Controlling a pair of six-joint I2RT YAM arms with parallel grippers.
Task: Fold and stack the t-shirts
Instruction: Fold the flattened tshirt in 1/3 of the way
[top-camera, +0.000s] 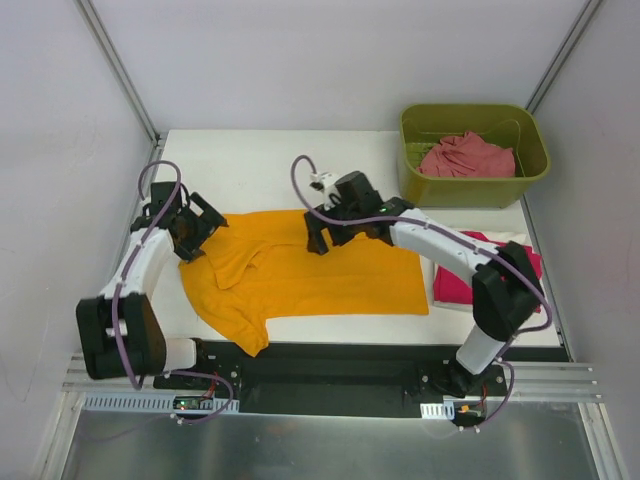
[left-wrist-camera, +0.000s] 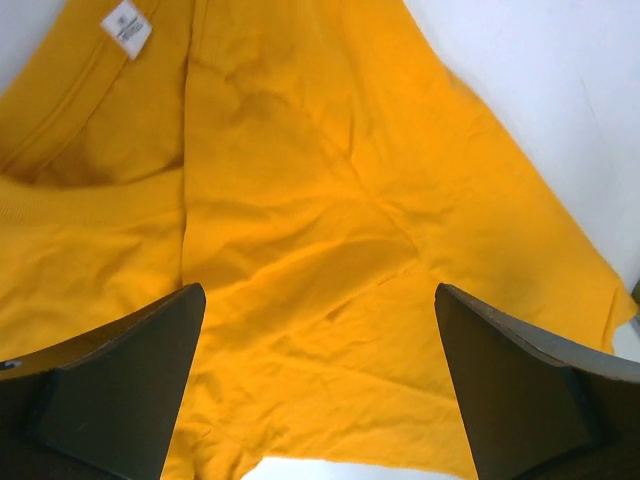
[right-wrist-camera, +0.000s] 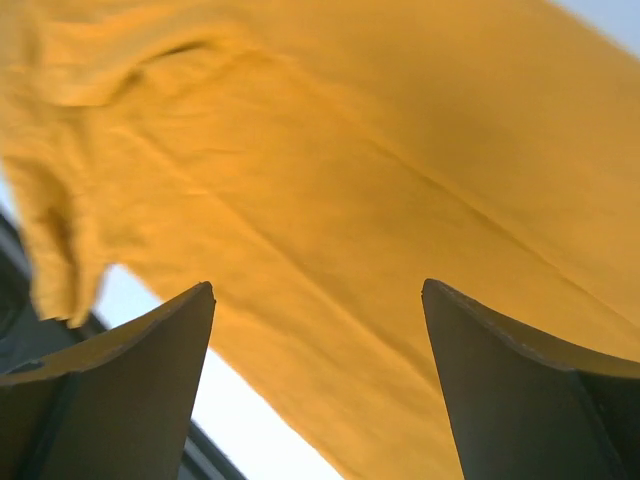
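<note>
Left pincer (left-wrist-camera: 320, 296) and right pincer (right-wrist-camera: 318, 290) gape empty above the orange-yellow t-shirt (top-camera: 320, 278).

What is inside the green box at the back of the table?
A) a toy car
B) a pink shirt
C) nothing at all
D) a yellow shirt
B: a crumpled pink shirt lies inside the green bin, while the yellow shirt is spread on the table in front of the arms.
</note>
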